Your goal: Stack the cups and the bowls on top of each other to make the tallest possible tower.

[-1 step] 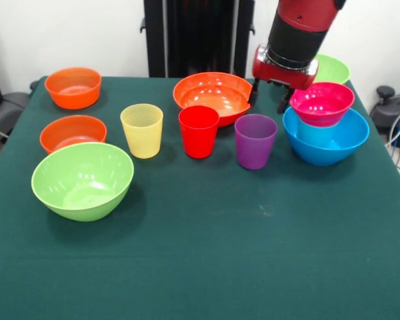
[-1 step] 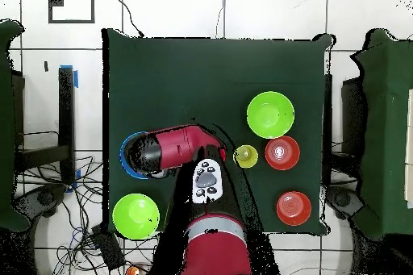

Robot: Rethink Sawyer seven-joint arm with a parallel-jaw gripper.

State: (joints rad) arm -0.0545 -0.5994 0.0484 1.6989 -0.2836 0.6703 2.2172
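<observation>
Gripper (image 1: 269, 99) fingers apart, empty, hanging just beside magenta bowl (image 1: 321, 103); magenta bowl on blue cup in blue bowl (image 1: 326, 139) at counter (image 1: 207, 253) edge; tower begun, three pieces; next likely: pick purple cup (image 1: 255, 141), needs centred placement.

A dark green cloth-covered table (image 1: 207, 267) stands before a white wall (image 1: 67, 33); around the table, cables (image 2: 60, 199) trail across white floor tiles (image 2: 266, 10).
</observation>
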